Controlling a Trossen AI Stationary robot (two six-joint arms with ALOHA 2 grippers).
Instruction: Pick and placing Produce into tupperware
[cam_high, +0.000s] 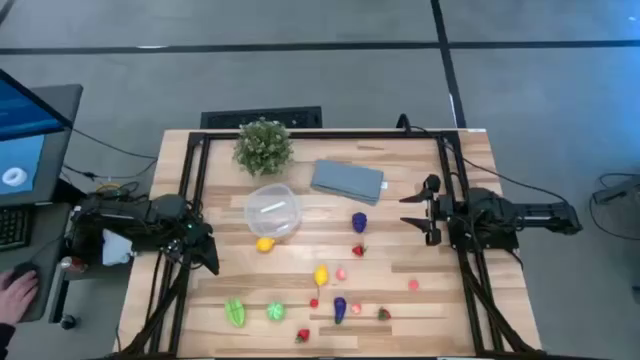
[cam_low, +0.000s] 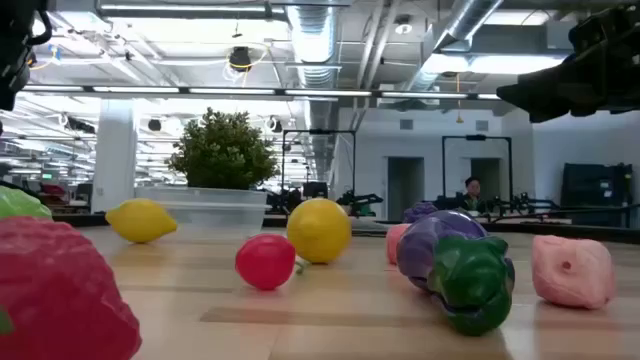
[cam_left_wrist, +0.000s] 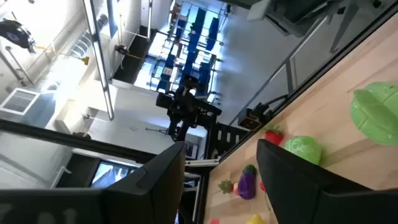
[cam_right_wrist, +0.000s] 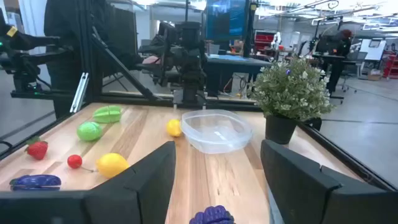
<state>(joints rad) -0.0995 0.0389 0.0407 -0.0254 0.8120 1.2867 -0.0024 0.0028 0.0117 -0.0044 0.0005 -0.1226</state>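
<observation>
The clear round tupperware (cam_high: 273, 211) stands on the table left of centre, also in the right wrist view (cam_right_wrist: 216, 130). A yellow lemon (cam_high: 264, 243) lies beside it. Other produce lies scattered nearer the front: a purple-blue piece (cam_high: 359, 222), a yellow one (cam_high: 321, 275), green pieces (cam_high: 235, 313), red and pink ones (cam_high: 414, 285). My left gripper (cam_high: 207, 252) is open at the table's left edge, above the table. My right gripper (cam_high: 418, 212) is open at the right side, pointing toward the tupperware. Both hold nothing.
A leafy potted plant (cam_high: 263, 146) stands at the far edge behind the tupperware. A folded grey-blue cloth (cam_high: 347, 180) lies right of it. Black frame rails (cam_high: 190, 200) run along both table sides. A person's hand (cam_high: 15, 290) rests at a desk left of the table.
</observation>
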